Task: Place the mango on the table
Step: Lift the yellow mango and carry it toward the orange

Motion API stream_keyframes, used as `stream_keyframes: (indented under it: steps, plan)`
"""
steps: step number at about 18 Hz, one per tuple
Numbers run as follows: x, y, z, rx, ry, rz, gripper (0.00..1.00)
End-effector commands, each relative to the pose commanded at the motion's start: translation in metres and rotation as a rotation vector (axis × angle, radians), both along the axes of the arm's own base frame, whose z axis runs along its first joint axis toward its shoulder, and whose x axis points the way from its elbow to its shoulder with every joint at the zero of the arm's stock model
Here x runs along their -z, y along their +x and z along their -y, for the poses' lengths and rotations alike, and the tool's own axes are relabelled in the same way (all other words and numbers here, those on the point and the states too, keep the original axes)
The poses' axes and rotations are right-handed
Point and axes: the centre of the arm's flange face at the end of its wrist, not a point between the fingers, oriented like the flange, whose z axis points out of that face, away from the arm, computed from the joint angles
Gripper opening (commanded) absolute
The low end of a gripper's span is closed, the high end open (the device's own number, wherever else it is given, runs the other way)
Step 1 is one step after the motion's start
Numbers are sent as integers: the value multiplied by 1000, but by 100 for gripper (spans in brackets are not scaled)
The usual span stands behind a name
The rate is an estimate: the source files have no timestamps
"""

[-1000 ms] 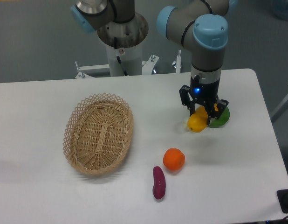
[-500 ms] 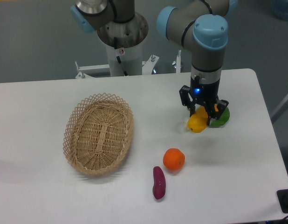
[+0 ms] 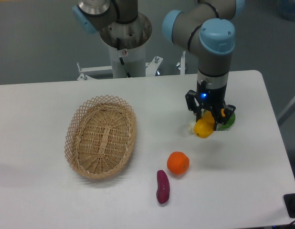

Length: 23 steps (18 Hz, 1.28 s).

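The yellow mango, with an orange tinge at its upper end, is at the right middle of the white table. My gripper comes straight down on it, its black fingers closed on the mango's upper part. The fruit's lower end is at or just above the tabletop; I cannot tell if it touches. The fingers hide the mango's top.
A green vegetable lies right behind the gripper, touching or nearly touching it. A round orange and a purple sweet potato lie in front. A wicker basket stands at the left.
The arm and gripper have shifted slightly right and toward the front, carrying the mango with them. The other objects have not moved.
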Motion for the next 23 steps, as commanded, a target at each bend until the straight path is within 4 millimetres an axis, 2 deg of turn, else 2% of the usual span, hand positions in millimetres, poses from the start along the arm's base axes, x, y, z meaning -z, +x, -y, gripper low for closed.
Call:
stream_keyframes:
  steps: [7,9,11,17,23]
  plan:
    - [43,-26,-12,-38,28,-28,55]
    - [63,-31,-18,-41,31,-33,55]
    - [83,-28,-25,-35,31,-27,55]
    - [115,-17,-38,-17,4,19,55]
    - [126,-16,-39,-20,-5,35,55]
